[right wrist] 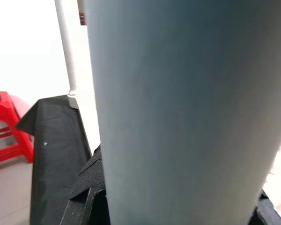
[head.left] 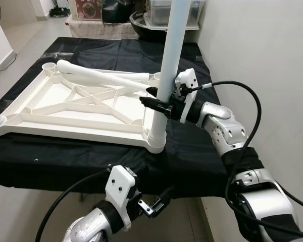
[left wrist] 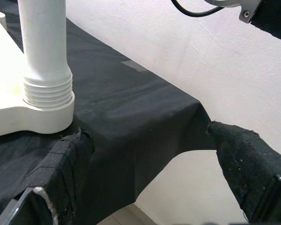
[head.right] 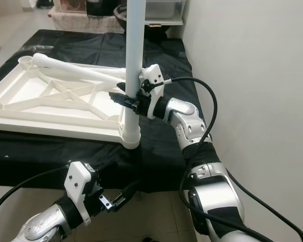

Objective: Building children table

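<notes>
My right gripper [head.left: 159,103] clamped the upright white leg [head.left: 166,75] | leg stood in the near-right corner socket of the upside-down tabletop [head.left: 76,108] on the black cloth [head.left: 192,151] | my left gripper [head.left: 154,204] was held in front of the near edge, fingers [left wrist: 246,164] spread, empty

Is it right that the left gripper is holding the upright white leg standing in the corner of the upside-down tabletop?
No, the right gripper holds the upright leg, as the left eye view shows. The left gripper is held open in front of the table edge.
</notes>
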Tool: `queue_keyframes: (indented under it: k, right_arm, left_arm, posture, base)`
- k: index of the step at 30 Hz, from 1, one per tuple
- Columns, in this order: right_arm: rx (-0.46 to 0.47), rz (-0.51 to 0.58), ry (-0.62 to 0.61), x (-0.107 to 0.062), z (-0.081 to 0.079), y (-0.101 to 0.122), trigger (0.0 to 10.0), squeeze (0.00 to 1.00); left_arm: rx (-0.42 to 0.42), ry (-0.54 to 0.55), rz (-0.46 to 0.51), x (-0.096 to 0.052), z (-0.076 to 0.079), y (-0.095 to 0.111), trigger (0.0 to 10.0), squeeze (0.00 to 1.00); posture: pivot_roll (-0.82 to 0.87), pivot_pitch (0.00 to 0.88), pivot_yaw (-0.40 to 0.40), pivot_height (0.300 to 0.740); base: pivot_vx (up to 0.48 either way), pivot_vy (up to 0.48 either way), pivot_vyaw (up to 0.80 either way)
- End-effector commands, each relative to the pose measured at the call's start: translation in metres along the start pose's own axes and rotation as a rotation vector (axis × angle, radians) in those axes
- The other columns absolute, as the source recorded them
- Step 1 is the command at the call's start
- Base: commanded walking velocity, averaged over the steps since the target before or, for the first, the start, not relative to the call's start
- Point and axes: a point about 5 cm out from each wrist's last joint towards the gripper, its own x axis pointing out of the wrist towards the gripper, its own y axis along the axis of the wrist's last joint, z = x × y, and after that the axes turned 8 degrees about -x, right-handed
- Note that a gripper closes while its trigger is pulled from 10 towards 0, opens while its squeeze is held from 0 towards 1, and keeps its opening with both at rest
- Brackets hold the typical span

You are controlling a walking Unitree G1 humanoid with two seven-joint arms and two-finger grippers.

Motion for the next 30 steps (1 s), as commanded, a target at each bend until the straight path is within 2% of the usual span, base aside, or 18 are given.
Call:
queue_keyframes:
  k: [1,6,9,10,12,15,19,21,24,25,28,30]
  right_arm:
    - [0.088,-0.130,-0.020,-0.005,-0.011,-0.035,10.0,0.00]
    - [0.076,-0.146,-0.117,-0.004,-0.009,-0.035,10.0,0.00]
    - [0.072,-0.195,-0.357,-0.005,0.004,-0.040,10.0,0.00]
    - [0.072,-0.195,-0.357,-0.005,0.004,-0.040,10.0,0.00]
    - [0.083,-0.230,-0.466,-0.008,0.010,-0.044,10.0,0.00]
    - [0.076,-0.243,-0.502,-0.009,0.012,-0.046,10.0,0.00]
    - [0.075,-0.288,-0.652,-0.014,0.016,-0.053,10.0,0.00]
    - [0.075,-0.300,-0.670,-0.015,0.015,-0.054,10.0,0.00]
    - [0.095,-0.335,-0.817,-0.018,0.017,-0.059,10.0,0.00]
    - [0.095,-0.335,-0.817,-0.018,0.017,-0.059,10.0,0.00]
    - [0.108,-0.359,-0.975,-0.021,0.018,-0.062,10.0,0.00]
    - [0.106,-0.360,-0.987,-0.021,0.018,-0.062,10.0,0.00]
  left_arm:
    - [0.004,0.009,-0.010,0.000,-0.003,-0.002,10.0,0.00]
    - [0.009,0.015,-0.007,0.000,-0.005,-0.001,10.0,0.00]
    - [0.011,0.021,0.001,0.001,-0.006,0.000,10.0,0.00]
    - [0.011,0.021,0.001,0.001,-0.006,0.000,10.0,0.00]
    - [0.011,0.022,0.001,0.002,-0.006,0.000,10.0,0.00]
    - [0.012,0.022,0.001,0.001,-0.006,0.000,10.0,0.00]
    - [0.013,0.023,0.001,0.001,-0.007,0.000,10.0,0.00]
    - [0.013,0.023,0.001,0.001,-0.007,0.000,10.0,0.00]
    - [0.013,0.023,0.000,0.002,-0.007,0.000,10.0,0.00]
    - [0.013,0.023,0.000,0.002,-0.007,0.000,10.0,0.00]
    - [0.013,0.023,0.001,0.002,-0.007,0.000,10.0,0.00]
    - [0.013,0.023,0.001,0.002,-0.007,0.000,10.0,0.00]
  posture:
    - [0.10,0.189,-0.066,0.740]
    - [0.09,0.189,-0.068,0.740]
    - [0.09,0.189,-0.067,0.740]
    - [0.09,0.189,-0.067,0.740]
    - [0.09,0.190,-0.067,0.740]
    - [0.09,0.190,-0.067,0.740]
    - [0.09,0.190,-0.068,0.740]
    - [0.09,0.190,-0.068,0.740]
    - [0.09,0.191,-0.067,0.740]
    - [0.09,0.191,-0.067,0.740]
    - [0.09,0.190,-0.068,0.740]
    - [0.09,0.190,-0.068,0.740]
  base:
    - [0.000,0.000,0.00]
    - [0.000,0.000,0.00]
    - [0.000,0.000,0.00]
    - [0.000,0.000,0.00]
    - [0.000,0.000,0.00]
    - [0.000,0.000,0.00]
    - [0.000,0.000,0.00]
    - [0.000,0.000,0.00]
    - [0.000,0.000,0.00]
    - [0.000,0.000,0.00]
    - [0.000,0.000,0.00]
    - [0.000,0.000,0.00]
